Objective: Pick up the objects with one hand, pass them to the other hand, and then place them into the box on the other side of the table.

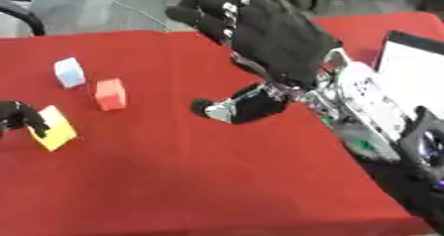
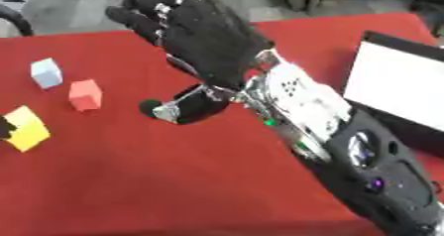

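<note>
Three small blocks lie on the left of the red table: a pale blue-white block, a red-orange block just right of it, and a yellow block nearest the left edge. My left hand shows only partly at the left edge, its dark fingers curled over the yellow block's left side. My right hand hovers over the table's middle, open, fingers spread toward the far edge and thumb pointing left, holding nothing. The box, white inside with a black rim, stands at the right.
My right forearm runs from the lower right corner across the table's right side, next to the box. The grey floor lies beyond the table's far edge, with a dark curved object at the upper left.
</note>
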Robot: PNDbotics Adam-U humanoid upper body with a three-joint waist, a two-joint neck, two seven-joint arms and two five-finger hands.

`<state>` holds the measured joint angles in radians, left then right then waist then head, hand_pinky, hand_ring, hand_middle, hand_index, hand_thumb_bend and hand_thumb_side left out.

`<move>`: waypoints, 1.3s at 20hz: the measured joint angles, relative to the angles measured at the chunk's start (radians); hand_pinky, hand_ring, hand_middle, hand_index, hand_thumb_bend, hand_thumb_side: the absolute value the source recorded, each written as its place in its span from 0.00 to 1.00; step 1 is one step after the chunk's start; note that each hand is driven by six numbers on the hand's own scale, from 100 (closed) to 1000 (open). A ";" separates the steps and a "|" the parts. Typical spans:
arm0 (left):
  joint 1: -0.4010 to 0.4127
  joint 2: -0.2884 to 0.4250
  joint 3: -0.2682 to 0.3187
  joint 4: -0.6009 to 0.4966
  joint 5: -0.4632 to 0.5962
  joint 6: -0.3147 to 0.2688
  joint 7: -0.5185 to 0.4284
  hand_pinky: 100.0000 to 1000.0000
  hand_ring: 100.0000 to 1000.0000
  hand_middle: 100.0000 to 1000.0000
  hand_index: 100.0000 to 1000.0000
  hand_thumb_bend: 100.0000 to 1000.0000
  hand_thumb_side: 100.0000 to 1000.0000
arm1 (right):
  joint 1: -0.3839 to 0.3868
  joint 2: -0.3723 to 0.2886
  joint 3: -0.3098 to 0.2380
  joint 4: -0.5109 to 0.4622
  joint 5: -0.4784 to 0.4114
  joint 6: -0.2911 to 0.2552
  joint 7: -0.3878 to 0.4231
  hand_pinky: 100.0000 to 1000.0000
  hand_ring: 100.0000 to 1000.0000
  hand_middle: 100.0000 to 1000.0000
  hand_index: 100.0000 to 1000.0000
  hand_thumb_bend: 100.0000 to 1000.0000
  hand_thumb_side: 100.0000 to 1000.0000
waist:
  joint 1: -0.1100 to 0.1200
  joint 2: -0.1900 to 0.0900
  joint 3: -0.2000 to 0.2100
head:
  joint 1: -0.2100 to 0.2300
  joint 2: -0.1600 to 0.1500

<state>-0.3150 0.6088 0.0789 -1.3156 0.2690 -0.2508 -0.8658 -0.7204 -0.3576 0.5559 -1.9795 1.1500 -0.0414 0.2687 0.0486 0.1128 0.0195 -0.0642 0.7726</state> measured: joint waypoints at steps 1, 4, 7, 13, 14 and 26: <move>0.000 0.000 0.000 0.000 0.000 0.000 0.000 0.77 0.52 0.46 0.63 0.00 0.91 | 0.001 0.000 0.000 0.000 0.000 0.002 -0.001 0.76 0.80 0.80 0.95 0.50 0.43 | 0.000 0.000 0.000 | 0.000 0.000; 0.000 0.000 0.001 0.002 0.001 0.000 0.000 0.77 0.52 0.46 0.63 0.00 0.92 | 0.009 0.000 0.000 0.000 -0.010 0.017 -0.008 0.72 0.79 0.78 0.94 0.52 0.42 | 0.000 0.000 0.000 | 0.000 0.000; 0.002 0.000 0.004 0.005 0.001 0.000 0.000 0.77 0.53 0.46 0.63 0.00 0.92 | 0.016 0.000 0.000 0.000 -0.030 0.035 -0.016 0.70 0.79 0.77 0.94 0.53 0.42 | 0.000 0.000 0.000 | -0.001 0.000; 0.002 0.000 0.017 0.005 -0.007 -0.005 0.005 0.76 0.54 0.47 0.65 0.00 0.83 | 0.020 0.000 0.000 0.000 -0.059 0.053 -0.024 0.69 0.79 0.77 0.94 0.53 0.41 | 0.000 0.000 -0.002 | -0.006 0.000; 0.002 0.000 0.028 0.005 -0.022 -0.018 0.018 0.75 0.55 0.49 0.66 0.00 0.73 | 0.022 0.000 0.000 0.000 -0.062 0.054 -0.025 0.69 0.79 0.77 0.94 0.53 0.41 | 0.000 0.000 0.000 | -0.008 0.000; -0.191 0.066 0.006 0.289 -0.905 -0.267 0.538 0.73 0.66 0.66 0.81 0.38 0.59 | 0.026 0.001 0.000 0.000 -0.081 0.056 -0.024 0.70 0.79 0.76 0.93 0.54 0.40 | -0.001 -0.001 -0.006 | -0.013 0.000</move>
<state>-0.5063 0.6750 0.0846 -1.0266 -0.6362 -0.5180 -0.3279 -0.6942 -0.3567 0.5558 -1.9795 1.0692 0.0148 0.2442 0.0478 0.1119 0.0136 -0.0776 0.7726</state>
